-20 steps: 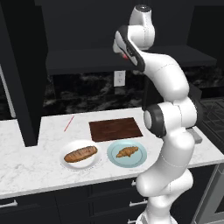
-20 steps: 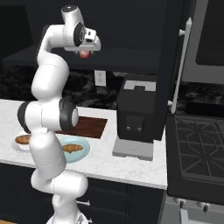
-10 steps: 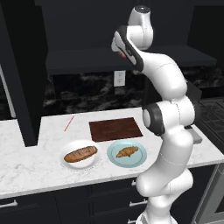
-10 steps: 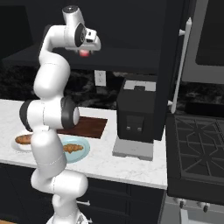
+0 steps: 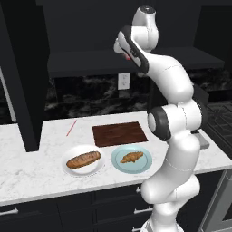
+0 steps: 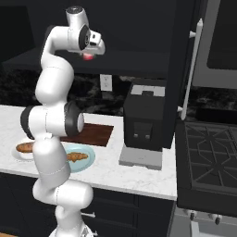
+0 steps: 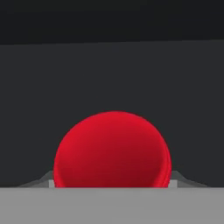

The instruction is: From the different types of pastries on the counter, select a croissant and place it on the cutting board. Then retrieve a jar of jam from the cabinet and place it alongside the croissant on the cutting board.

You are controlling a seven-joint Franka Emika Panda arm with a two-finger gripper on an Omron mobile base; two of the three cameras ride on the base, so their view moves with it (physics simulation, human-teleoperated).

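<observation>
The jar of jam (image 7: 112, 148) fills the lower middle of the hand view as a round red lid, with dark cabinet (image 5: 81, 63) surfaces behind it. A grey fingertip (image 7: 46, 178) peeks out at each side of the lid, wide apart. My gripper (image 5: 127, 53) is raised high at the shelf recess, closed on the jar of jam (image 6: 88, 57). The croissant (image 5: 131, 157) lies on a pale blue plate (image 5: 118, 166) on the marble counter (image 5: 41, 174). The longer loaf (image 5: 83, 159) rests on a white plate to its left. The cutting board (image 5: 118, 133) lies bare behind them.
A black boxy appliance (image 6: 144, 121) stands on the counter right of the board. A stove (image 6: 208, 152) is further right. A thin red stick (image 5: 71, 128) lies left of the board. A dark tall panel (image 5: 25, 77) rises at the left.
The raised hand has edged slightly left in the left base view, slowing down. Plates, pastries and board have not moved.
</observation>
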